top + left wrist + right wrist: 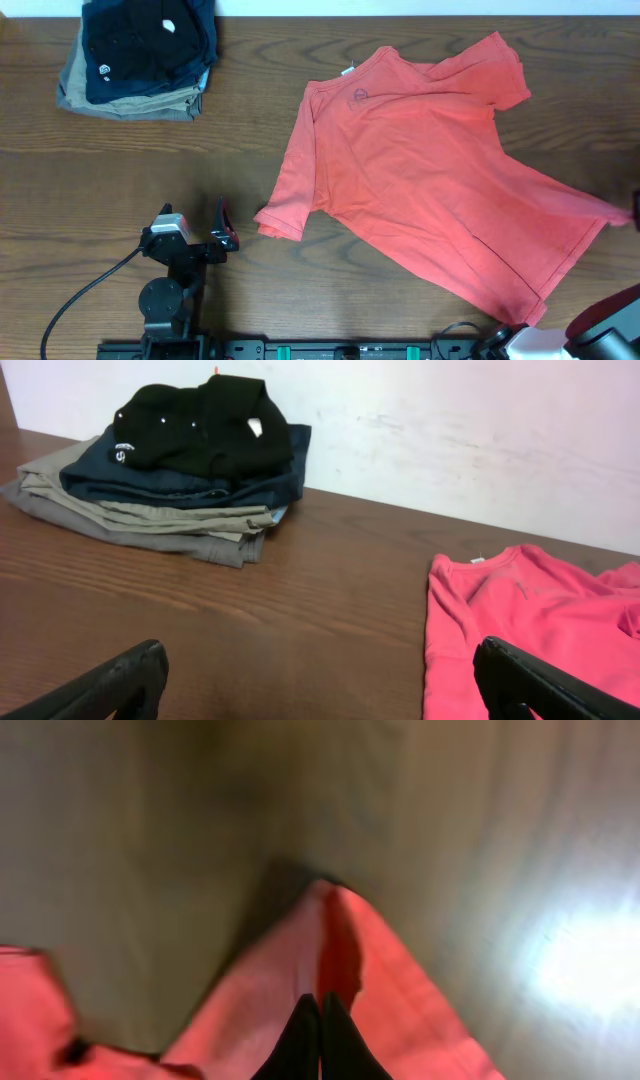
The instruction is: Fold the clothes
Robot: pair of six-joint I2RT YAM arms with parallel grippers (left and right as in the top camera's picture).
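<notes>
**Position.** The coral-red T-shirt (430,170) is spread flat on the bench (120,150), filling the stretch from the middle out to 3 o'clock. It lies askew, with the collar toward 12, one sleeve toward 8, the other toward 1 and the hem toward 4.

**Pincers.**
- The right pincer (320,1015) is clamped tight on a peaked fold of coral cloth, seemingly the hem corner drawn to a point at 3 o'clock. The wrist view is blurred, so the depth of the bite cannot be told.
- The left pincer (320,670) is spread wide and holds nothing. It is parked near 7 o'clock, just short of the near sleeve.

**Risks, as judged.**
- Only a thin pinch of soft cotton appears to be taken, so a quick pull could strip it from the fingers.
- Nothing pins the shirt elsewhere. If the corner is carried across by one arm alone, the whole garment may be dragged rather than folded.
- Because the shirt lies skewed, a fold made straight across is likely to land crooked.
- The sleeve at 1 o'clock is rumpled and may be trapped under a fold.
- The stack of folded garments (140,55) at 10 o'clock is well apart and is unlikely to be disturbed.

**Surface and room.**
- Dark brown wood grain is noted, smooth and a little glossy. A bright glare patch is seen in the right wrist view. Cloth is expected to slide easily on it.
- A white wall (480,430), faintly scuffed, is set along the far edge at 12 o'clock.
</notes>
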